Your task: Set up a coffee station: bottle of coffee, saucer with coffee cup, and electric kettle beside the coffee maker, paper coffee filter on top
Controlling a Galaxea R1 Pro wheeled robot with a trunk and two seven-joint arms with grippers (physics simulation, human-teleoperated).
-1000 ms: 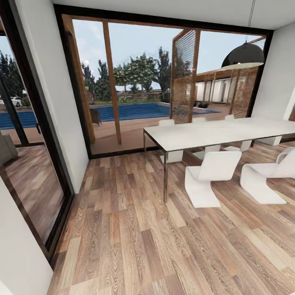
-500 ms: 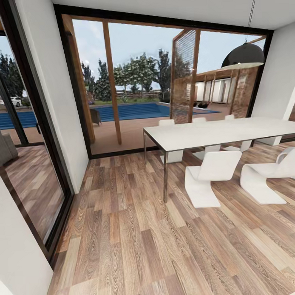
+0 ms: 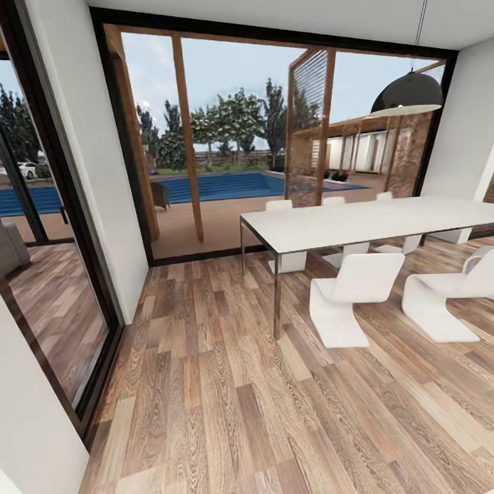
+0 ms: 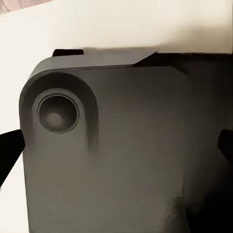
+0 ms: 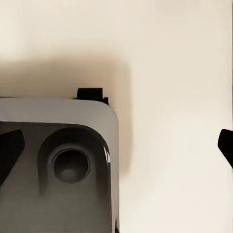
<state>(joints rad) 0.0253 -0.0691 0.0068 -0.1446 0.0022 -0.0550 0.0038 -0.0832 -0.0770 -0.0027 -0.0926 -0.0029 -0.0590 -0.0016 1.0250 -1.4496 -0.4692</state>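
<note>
Head view: dining room, no readable writing or labels anywhere. White dining table (image 3: 374, 225) on thin metal legs stands at right, white curved chairs (image 3: 352, 293) just beside its near edge, more chairs behind it. Black dome pendant lamp (image 3: 407, 93) hangs above the table. Wood plank floor (image 3: 230, 390) runs across the foreground. Big black-framed glass wall (image 3: 222, 134) at the back looks onto a pool (image 3: 216, 185), trees, slatted wooden screen. White wall pillar (image 3: 94, 152) at left. Left wrist view: dark grey robot body part (image 4: 107, 155) with a round recess, close up, against a pale surface; black finger tips at the frame edges, cannot tell the opening. Right wrist view: similar grey housing (image 5: 58, 165), pale surface beside it; opening also unclear.
</note>
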